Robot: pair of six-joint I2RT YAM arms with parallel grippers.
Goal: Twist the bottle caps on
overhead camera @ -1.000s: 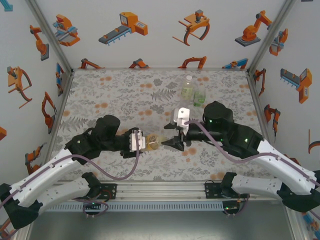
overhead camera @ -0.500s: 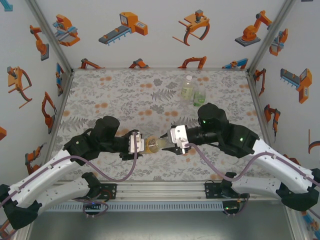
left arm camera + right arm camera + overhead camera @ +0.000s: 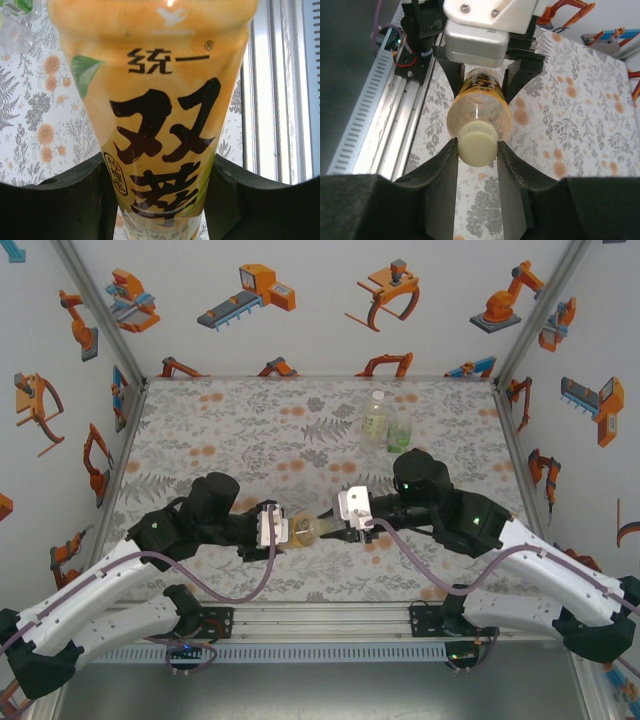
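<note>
My left gripper (image 3: 288, 530) is shut on the amber bottle (image 3: 308, 530) and holds it tilted above the table, neck toward the right arm. In the left wrist view its yellow label with dark characters (image 3: 160, 125) sits between my two dark fingers (image 3: 75, 200). A pale bottle cap (image 3: 477, 145) sits on the neck of the amber bottle (image 3: 479, 107). My right gripper (image 3: 477, 147) is shut on this cap, with both pads touching its sides. In the top view the right gripper (image 3: 338, 527) meets the bottle's neck end.
A clear bottle with a pale yellow-green label (image 3: 375, 418) and a short green-tinted bottle (image 3: 398, 430) stand upright at the back right of the patterned table (image 3: 230, 430). The metal rail (image 3: 320, 620) runs along the near edge.
My right gripper has rolled about its wrist and closed its jaws on the cap. The left gripper and amber bottle have stayed put.
</note>
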